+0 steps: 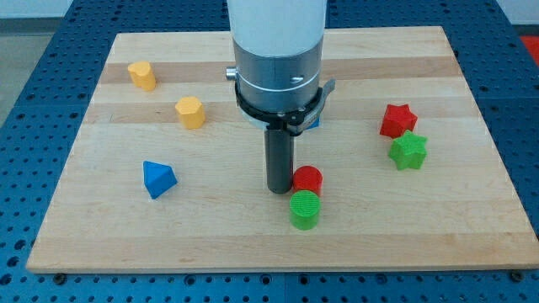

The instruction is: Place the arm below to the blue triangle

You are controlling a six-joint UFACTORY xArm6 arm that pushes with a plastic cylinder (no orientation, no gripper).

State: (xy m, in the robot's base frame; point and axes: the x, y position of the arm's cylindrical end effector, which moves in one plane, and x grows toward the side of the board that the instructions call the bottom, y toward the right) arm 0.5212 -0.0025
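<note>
Blue triangle (158,178) apex toward view's bottom-left; my tip (279,190) well right, gripperless

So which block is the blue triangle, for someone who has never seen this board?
Start at the wooden board and go to its left half, toward the view's bottom. The blue triangle sits there alone, well left of my tip. Its nearest neighbours are two yellow blocks above it; it is the only fully visible blue piece.

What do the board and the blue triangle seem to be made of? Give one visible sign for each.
Board: likely wood, pale and smooth, with lengthwise grain and plank seams. Blue triangle: probably plastic, matt, with an even saturated colour and crisp moulded edges.
</note>
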